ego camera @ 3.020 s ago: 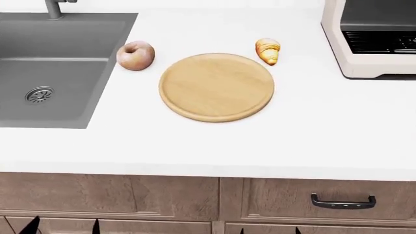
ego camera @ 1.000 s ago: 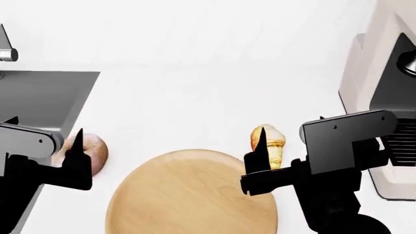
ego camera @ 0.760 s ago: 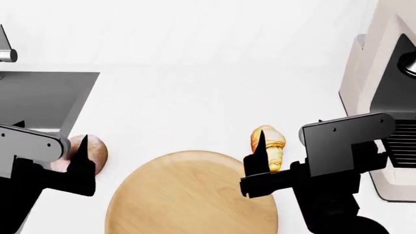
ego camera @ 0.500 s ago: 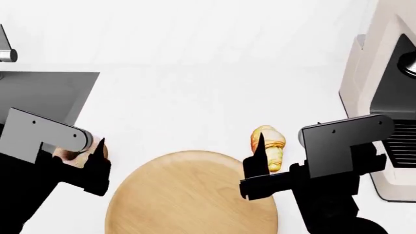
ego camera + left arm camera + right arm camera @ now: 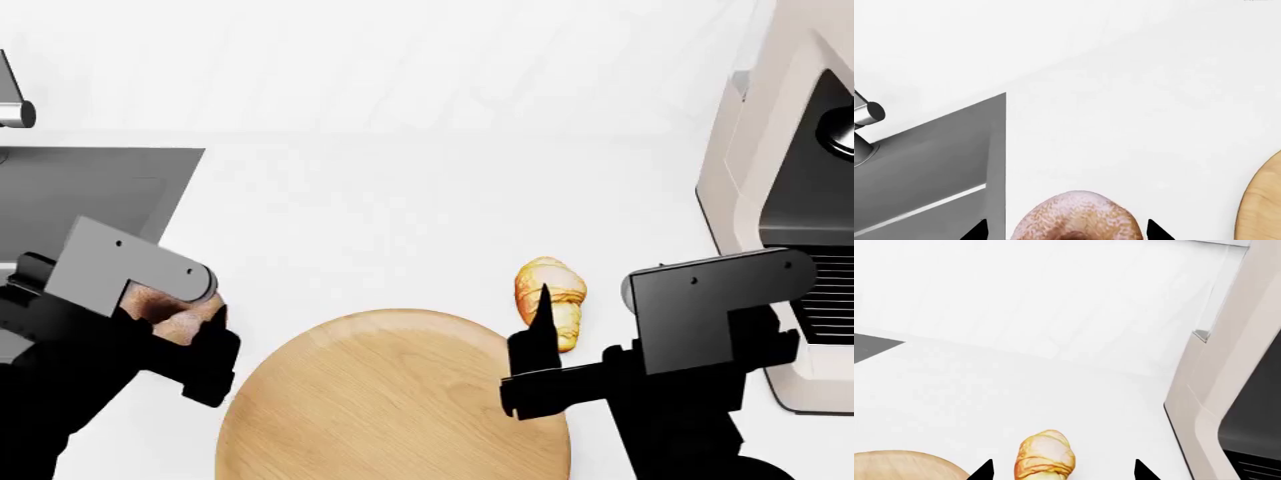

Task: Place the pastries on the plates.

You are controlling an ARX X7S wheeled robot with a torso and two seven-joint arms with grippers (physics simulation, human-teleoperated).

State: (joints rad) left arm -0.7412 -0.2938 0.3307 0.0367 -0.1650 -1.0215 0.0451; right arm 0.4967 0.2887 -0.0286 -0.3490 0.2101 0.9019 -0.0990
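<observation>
The pink-beige bun (image 5: 1071,220) lies on the white counter beside the sink. My left gripper (image 5: 1067,230) is open, and its two black fingertips straddle the bun. In the head view the left gripper (image 5: 180,325) hides most of the bun (image 5: 180,310). The golden croissant (image 5: 1045,456) lies between the open fingertips of my right gripper (image 5: 1061,469), nearer one tip. From the head, the croissant (image 5: 561,285) sits just past the right gripper (image 5: 581,320), off the far right rim of a round light-wood plate (image 5: 400,400), the only plate in view, with nothing on it.
A grey sink (image 5: 80,190) with a faucet (image 5: 14,112) lies at the left, close to the bun. A cream appliance with a dark front (image 5: 787,200) stands at the right, a short way from the croissant. White counter stretches behind both pastries.
My left gripper has swung right and come over the bun, hiding most of it. The right gripper has drawn back slightly toward me. Both pastries and the plate stay put.
</observation>
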